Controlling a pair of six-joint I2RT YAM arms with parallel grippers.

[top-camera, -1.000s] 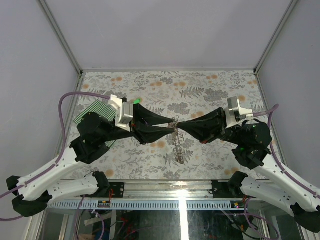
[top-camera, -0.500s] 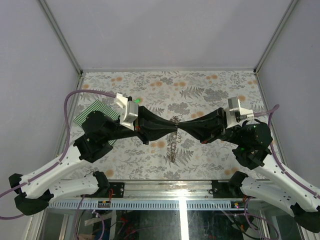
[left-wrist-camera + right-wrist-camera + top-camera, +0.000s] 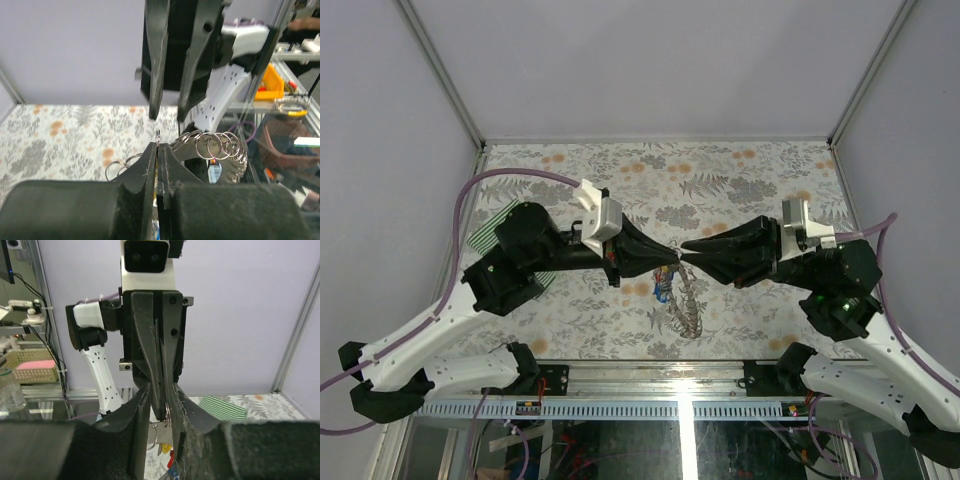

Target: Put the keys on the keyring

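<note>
The keyring point(image 3: 687, 305), a grey chain of small rings, hangs above the floral table from where the two fingertips meet. My left gripper point(image 3: 672, 257) is shut on one ring at the chain's top point(image 3: 158, 136), and the other rings point(image 3: 222, 146) curl off to the right. My right gripper point(image 3: 686, 250) faces it tip to tip with its jaws apart point(image 3: 161, 390), straddling the left fingertips point(image 3: 159, 390) and the ring. Keys with yellow point(image 3: 166, 448), red and blue heads point(image 3: 663, 291) dangle just below the grip.
A green-and-white striped cloth point(image 3: 486, 226) lies at the table's left, partly under the left arm, and shows again in the right wrist view point(image 3: 225, 408). Metal frame posts stand at the table's corners. Beyond the near edge is a rack with cables.
My left gripper has closed on the ring and its arm has shifted right. My right gripper has opened from shut. The hanging chain has swung and now trails down to the right.
</note>
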